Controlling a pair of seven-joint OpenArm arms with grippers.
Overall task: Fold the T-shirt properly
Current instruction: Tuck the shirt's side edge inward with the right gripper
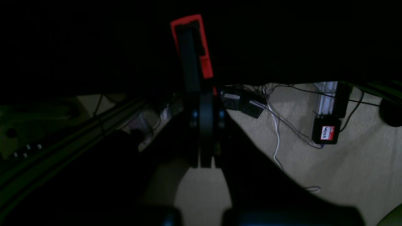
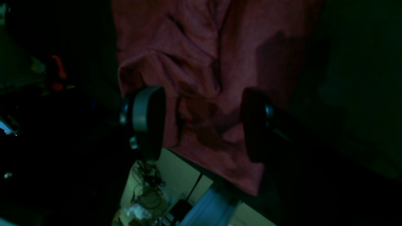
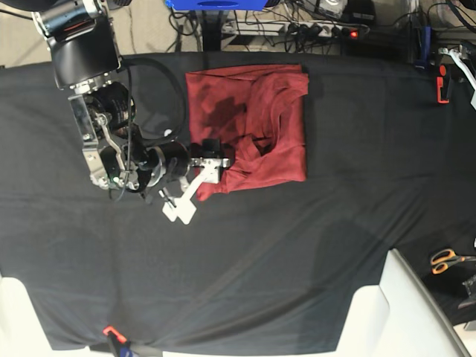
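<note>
Base view: folded plain maroon knit T-shirt [image 3: 253, 126] on black table cloth [image 3: 297, 245]; right gripper [image 3: 199, 186] spread at shirt's near-left edge, left gripper [image 1: 191, 53] pressed together, off the shirt.

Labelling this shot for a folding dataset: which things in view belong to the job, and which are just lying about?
Part of the job:
T-shirt
right gripper, jaws open beside the shirt's edge

Lying about:
scissors
red clip
black table cloth
</note>
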